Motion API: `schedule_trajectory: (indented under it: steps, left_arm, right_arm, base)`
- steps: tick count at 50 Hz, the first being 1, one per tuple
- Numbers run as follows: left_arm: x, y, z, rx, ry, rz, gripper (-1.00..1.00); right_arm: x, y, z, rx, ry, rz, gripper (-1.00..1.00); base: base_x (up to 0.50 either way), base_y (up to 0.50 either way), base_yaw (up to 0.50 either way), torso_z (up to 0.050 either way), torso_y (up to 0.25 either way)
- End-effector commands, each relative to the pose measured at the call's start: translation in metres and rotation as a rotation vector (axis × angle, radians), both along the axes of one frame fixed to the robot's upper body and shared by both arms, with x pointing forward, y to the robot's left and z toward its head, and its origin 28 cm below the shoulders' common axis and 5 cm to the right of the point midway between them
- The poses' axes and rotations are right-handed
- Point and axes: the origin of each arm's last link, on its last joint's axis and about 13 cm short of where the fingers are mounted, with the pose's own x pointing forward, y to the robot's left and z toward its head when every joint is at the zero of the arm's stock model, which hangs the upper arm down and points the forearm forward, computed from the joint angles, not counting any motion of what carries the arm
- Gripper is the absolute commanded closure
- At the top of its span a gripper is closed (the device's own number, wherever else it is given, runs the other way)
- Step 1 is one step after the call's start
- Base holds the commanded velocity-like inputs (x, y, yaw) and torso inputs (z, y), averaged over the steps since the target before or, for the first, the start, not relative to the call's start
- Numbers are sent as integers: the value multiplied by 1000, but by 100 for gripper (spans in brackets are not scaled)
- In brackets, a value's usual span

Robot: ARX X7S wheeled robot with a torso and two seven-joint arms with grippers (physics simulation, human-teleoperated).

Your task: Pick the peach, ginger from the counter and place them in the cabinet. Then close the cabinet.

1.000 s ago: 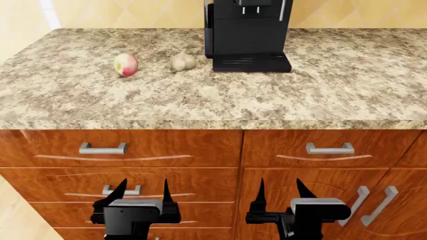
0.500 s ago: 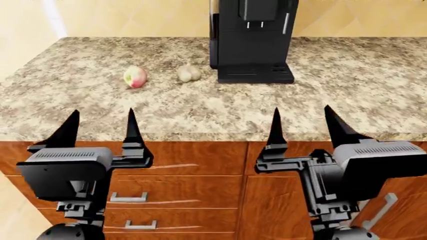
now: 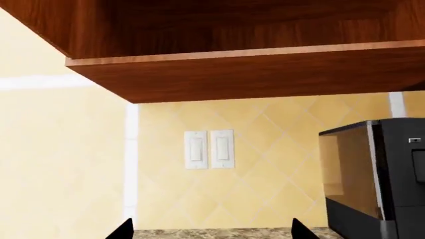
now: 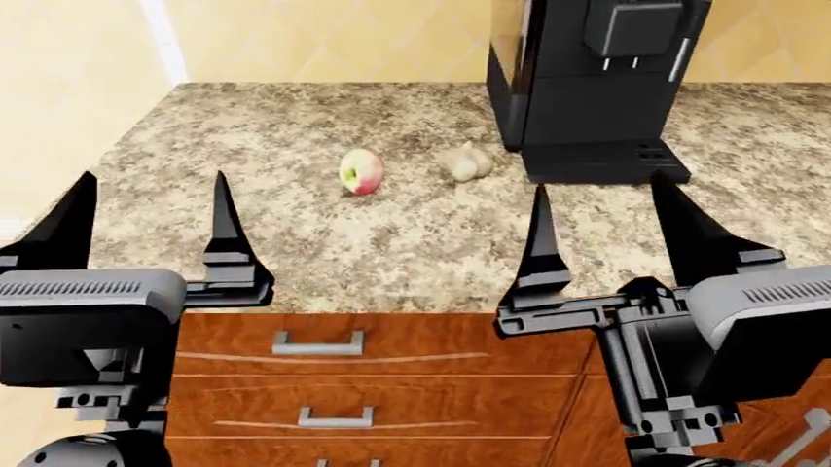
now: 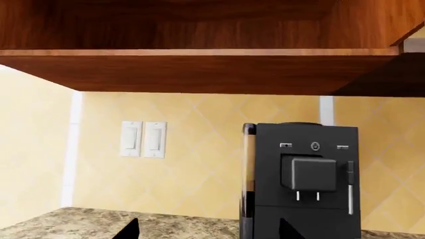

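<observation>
The pinkish-red peach [image 4: 360, 171] lies on the speckled counter [image 4: 286, 243], with the pale knobby ginger [image 4: 465, 162] just to its right. My left gripper [image 4: 143, 229] is open and empty, raised in front of the counter's front edge at the left. My right gripper [image 4: 610, 233] is open and empty, raised at the right, nearer than the ginger. The upper cabinet [image 3: 252, 69] hangs over the counter; it also shows in the right wrist view [image 5: 199, 62]. In both wrist views only the open fingertips [image 3: 121, 230] [image 5: 129, 230] show.
A black coffee machine [image 4: 585, 83] stands at the back of the counter, right of the ginger; it shows in the right wrist view [image 5: 302, 179] and left wrist view [image 3: 375, 179]. Wooden drawers [image 4: 377, 370] sit below the counter. Wall switches [image 3: 208, 149] are on the tiled backsplash.
Both grippers have risen from in front of the drawers to counter height. The head view has shifted, so the peach, ginger and coffee machine now sit further right.
</observation>
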Motion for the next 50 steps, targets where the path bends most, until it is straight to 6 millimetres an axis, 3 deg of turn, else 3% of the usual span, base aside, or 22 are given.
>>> schedule_trajectory:
  steps: [1,17,23,25,30,35,38,50]
  left_arm:
    - [-2,0,2,18,-6,15,-100]
    - [-2,-2,1,25,5,8,-100]
    - [1,-6,2,8,23,-14,-100]
    - [11,-7,13,-36,35,-18,-100]
    - [67,-9,78,-246,67,-9,-100]
    - [104,-13,105,-262,114,20,-100]
    - [110,-17,114,-230,117,21,-100]
    - [115,-19,137,-192,110,25,-100]
  right_arm:
    - [-4,2,3,-17,-13,-5,-100]
    - [-5,2,4,-30,-31,-24,-100]
    - [-8,3,10,-17,-90,51,-100]
    - [2,6,21,-25,-83,84,-100]
    - [63,22,73,-99,-4,152,-100]
    - [103,27,106,-119,48,147,-100]
    - [115,25,119,-114,64,130,-100]
    - [128,26,144,-98,102,136,-100]
  base:
    - [199,500,0,0,0]
    - [216,498,0,0,0]
    - [500,32,0,0,0]
    - [500,0,0,0,0]
    - [500,0,0,0,0]
    - [500,0,0,0,0]
    - [500,-3,0,0,0]
    - [500,-77,0,0,1]
